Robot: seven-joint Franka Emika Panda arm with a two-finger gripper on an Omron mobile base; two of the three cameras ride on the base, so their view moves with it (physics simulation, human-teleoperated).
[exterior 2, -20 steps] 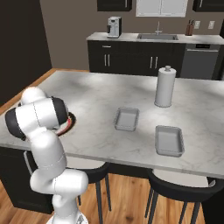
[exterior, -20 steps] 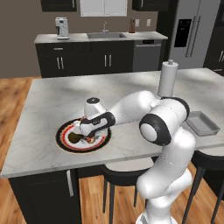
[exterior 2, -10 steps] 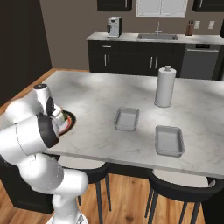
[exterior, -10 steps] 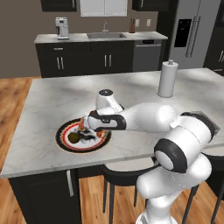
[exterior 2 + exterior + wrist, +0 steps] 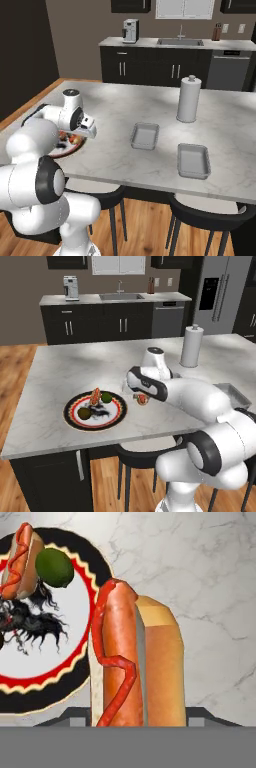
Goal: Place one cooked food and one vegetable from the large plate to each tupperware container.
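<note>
Marble countertop (image 5: 60,363) is carrying the large plate (image 5: 75,406) near its front edge in the left base view, with a second hot dog (image 5: 94,396), a green lime (image 5: 106,398) and a darker round item (image 5: 84,413) lying on it. Just right of the plate, the gripper (image 5: 140,396) is hanging above the counter with a hot dog (image 5: 142,399) clamped between its fingers. A paper-towel roll (image 5: 191,346) is standing farther back, and one grey tupperware container (image 5: 236,395) is peeking out behind the arm at the right.

From the right base view, both tupperware containers are lying well apart from the plate (image 5: 75,146): the farther tray (image 5: 145,136) toward the middle of the counter, the nearer tray (image 5: 193,160) to its right, with the roll (image 5: 189,99) behind them.

Looking through the hand view, the held hot dog (image 5: 132,662) is rising from between the jaws, its bun and ketchup-striped sausage covering the counter beyond, while the plate (image 5: 75,677) is lying to its left with the other hot dog (image 5: 20,559) and lime (image 5: 54,566) on it.
</note>
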